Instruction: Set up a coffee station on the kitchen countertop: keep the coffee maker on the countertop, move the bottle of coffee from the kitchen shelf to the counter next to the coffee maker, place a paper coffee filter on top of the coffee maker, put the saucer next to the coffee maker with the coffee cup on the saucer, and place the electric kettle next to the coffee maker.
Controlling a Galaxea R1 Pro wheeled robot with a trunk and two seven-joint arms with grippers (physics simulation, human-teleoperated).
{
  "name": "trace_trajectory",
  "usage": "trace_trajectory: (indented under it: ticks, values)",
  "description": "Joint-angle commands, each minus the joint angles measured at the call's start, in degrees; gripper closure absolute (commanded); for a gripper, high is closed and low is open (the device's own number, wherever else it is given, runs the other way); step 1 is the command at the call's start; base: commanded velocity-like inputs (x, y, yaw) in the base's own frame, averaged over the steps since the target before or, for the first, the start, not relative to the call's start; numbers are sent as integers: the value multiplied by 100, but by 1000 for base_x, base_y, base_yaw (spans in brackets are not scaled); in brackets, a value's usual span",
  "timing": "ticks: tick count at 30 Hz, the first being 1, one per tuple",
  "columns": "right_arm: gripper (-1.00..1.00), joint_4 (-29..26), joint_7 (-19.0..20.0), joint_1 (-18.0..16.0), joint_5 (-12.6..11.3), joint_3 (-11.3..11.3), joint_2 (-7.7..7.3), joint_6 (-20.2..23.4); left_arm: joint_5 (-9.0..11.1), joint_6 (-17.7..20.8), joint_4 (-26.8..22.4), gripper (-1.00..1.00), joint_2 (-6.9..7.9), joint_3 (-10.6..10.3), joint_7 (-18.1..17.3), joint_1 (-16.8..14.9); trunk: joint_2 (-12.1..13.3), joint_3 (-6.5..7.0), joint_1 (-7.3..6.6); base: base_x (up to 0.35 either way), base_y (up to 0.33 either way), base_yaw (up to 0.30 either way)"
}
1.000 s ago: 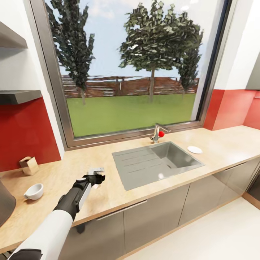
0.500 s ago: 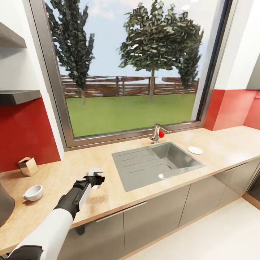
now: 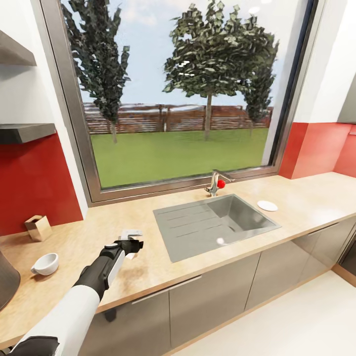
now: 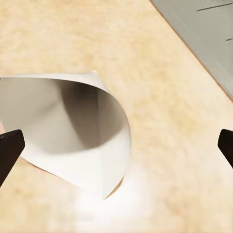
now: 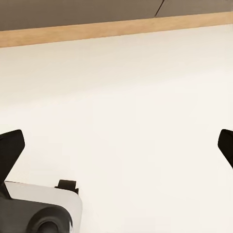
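I have my left gripper [image 3: 132,243] stretched over the light wooden countertop [image 3: 296,198], its black fingers spread wide, hovering just above the white cone-shaped paper coffee filter [image 4: 73,131]. In the left wrist view the filter lies on its side on the wood between the fingertips, touching neither. The small white ceramic coffee cup [image 3: 45,263] sits at nine o'clock from my gripper, well apart. The round white saucer [image 3: 267,205] rests far off at two o'clock, beyond the stainless steel sink [image 3: 216,223]. My right gripper [image 5: 116,150] hangs open over pale floor [image 5: 145,87], holding nothing.
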Motion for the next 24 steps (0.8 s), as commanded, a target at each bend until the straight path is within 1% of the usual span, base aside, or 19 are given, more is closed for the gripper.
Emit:
trace_trajectory:
  ticks: [1,6,8,12,13,14,18,24]
  values:
    - [-100,3,-36,-1,53,14,0,-7,8,29,-7,-100,-1,-3,22,0,-4,-2,2,0,0,0]
    - [-100,3,-34,-1,53,14,-5,-7,-17,28,8,-100,5,-10,38,3,-4,-2,2,0,0,0]
    - [-100,3,-35,-1,53,14,-3,-7,-76,23,54,-100,46,-11,41,8,-4,-2,2,0,0,0]
    - [-100,3,-36,-1,53,14,-1,-7,-186,-83,152,-100,176,-1,41,139,-4,-2,2,0,0,0]
    - [-100,3,-36,-1,53,14,0,-7,-190,-124,158,-100,207,1,38,500,-4,-2,2,0,0,0]
    - [-100,3,-37,-1,53,14,0,-6,-189,-220,164,-100,222,4,31,555,-4,-2,2,0,0,0]
    - [-100,3,-38,-1,53,14,-1,-6,-188,-397,169,-100,234,-2,9,605,-4,-2,2,0,0,0]
    - [-100,3,-39,-1,53,14,-1,-7,-188,-435,170,-100,236,-3,0,615,-4,-2,2,88,0,0]
